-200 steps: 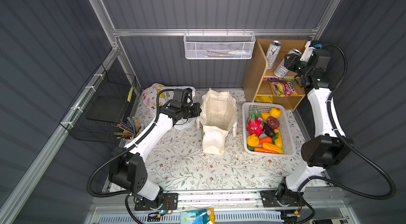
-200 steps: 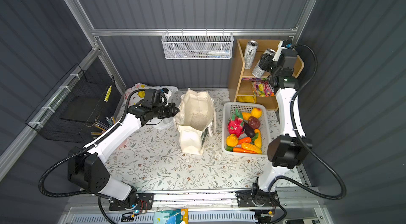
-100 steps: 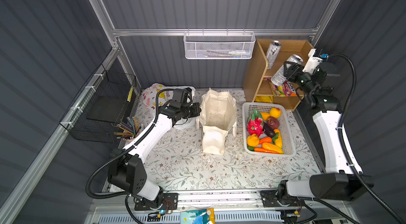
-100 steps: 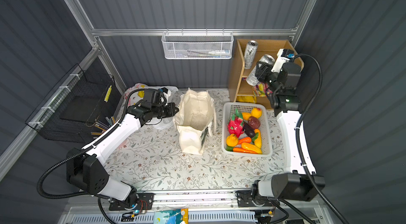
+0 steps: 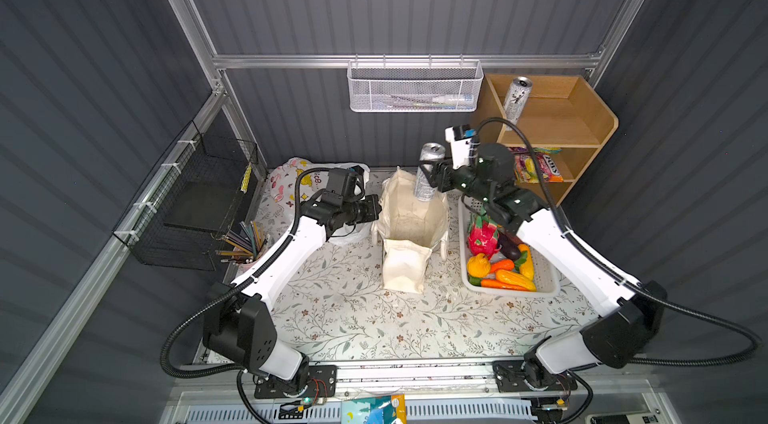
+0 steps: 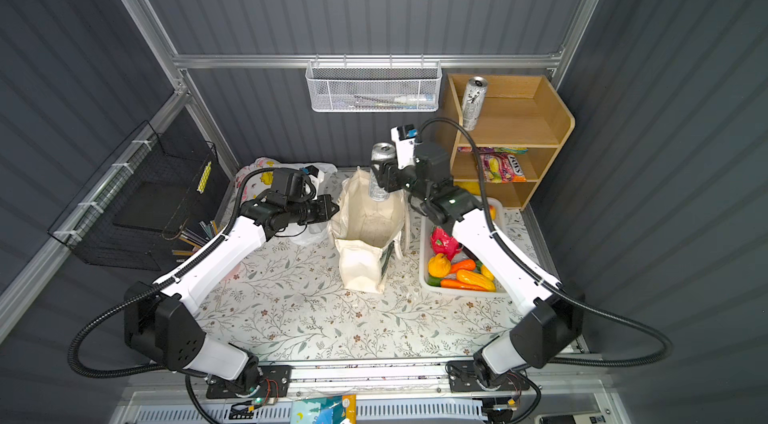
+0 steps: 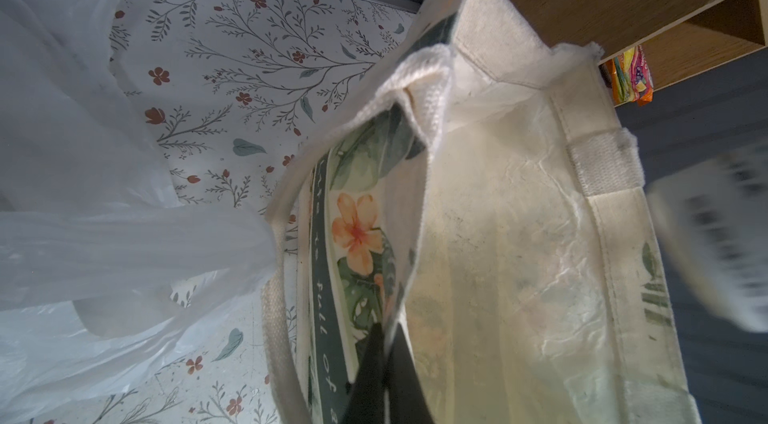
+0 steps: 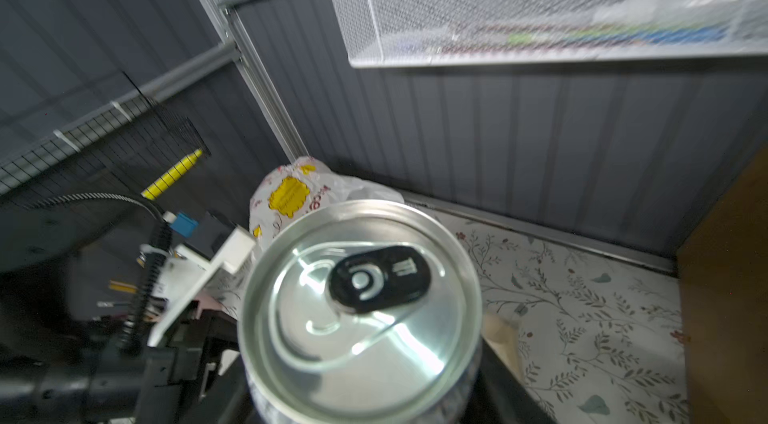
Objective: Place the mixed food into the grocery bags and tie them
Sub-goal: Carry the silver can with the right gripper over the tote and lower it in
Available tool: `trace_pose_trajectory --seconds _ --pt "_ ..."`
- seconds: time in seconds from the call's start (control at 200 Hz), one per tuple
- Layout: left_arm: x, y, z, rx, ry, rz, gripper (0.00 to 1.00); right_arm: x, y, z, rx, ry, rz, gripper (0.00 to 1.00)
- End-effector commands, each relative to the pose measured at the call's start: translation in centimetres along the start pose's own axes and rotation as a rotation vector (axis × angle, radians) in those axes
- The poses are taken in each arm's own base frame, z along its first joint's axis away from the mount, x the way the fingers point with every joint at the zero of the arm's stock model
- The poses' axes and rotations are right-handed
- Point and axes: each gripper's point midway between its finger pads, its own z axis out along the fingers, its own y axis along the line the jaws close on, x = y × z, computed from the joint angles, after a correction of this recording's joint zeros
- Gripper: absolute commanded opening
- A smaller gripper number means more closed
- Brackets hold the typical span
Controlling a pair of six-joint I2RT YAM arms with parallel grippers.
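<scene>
Right tool (image 5: 428,181): clamped round the middle of the silver can (image 5: 429,168), which hangs upright
Left tool (image 5: 374,210): closed on the side wall of the canvas tote (image 5: 409,230) that faces it, holding the mouth open; in the left wrist view its fingers (image 7: 382,359) bite only a narrow strip of cloth
Desk (image 5: 353,318): below both tools; a can that misses the tote would likely land here and roll
Shelf (image 5: 582,118): behind the right tool and well apart, so it is no hazard to the drop
Canvas tote: directly under the right tool and soft-walled; if the left tool's thin pinch slips, the mouth may sag shut and the can would hit cloth instead of going in
Basket (image 5: 511,291): beneath the right arm, beside the tote; an arm that dips low during the lowering could brush the dragon fruit (image 5: 482,235)
Plastic bag (image 5: 291,181): behind the left tool and loose against it; the film could snag on the wrist if that arm shifts
Silver can: over the far edge of the tote's mouth; I cannot tell whether its base is below the rim, so letting go here could catch the rim and tip the can or pull the tote over
Second can (image 5: 515,104): on the top shelf, behind the right tool, yet to be fetched
</scene>
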Motion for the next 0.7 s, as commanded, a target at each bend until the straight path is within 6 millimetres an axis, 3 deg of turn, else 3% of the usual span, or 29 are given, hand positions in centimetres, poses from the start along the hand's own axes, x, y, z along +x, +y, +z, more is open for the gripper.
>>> trace_pose_trajectory --seconds 0.0,0.115,0.415,0.54,0.695 --pt "1.3 0.1 -0.6 -0.015 0.042 0.013 0.00 -0.6 0.1 1.0 0.056 -0.098 -0.117 0.25" --pt "1.3 0.0 -0.6 -0.010 0.042 0.011 0.00 3.1 -0.7 3.3 0.073 -0.071 -0.136 0.25" --pt "1.4 0.0 -0.1 -0.004 0.055 0.014 0.00 10.0 -0.7 8.5 0.082 -0.005 -0.171 0.26" --pt "1.6 -0.1 0.0 0.001 0.060 0.014 0.00 12.0 -1.0 9.8 0.086 0.049 -0.153 0.41" --pt "1.5 -0.2 -0.1 0.004 0.058 0.017 0.00 12.8 -1.0 10.2 0.084 0.109 -0.156 0.73"
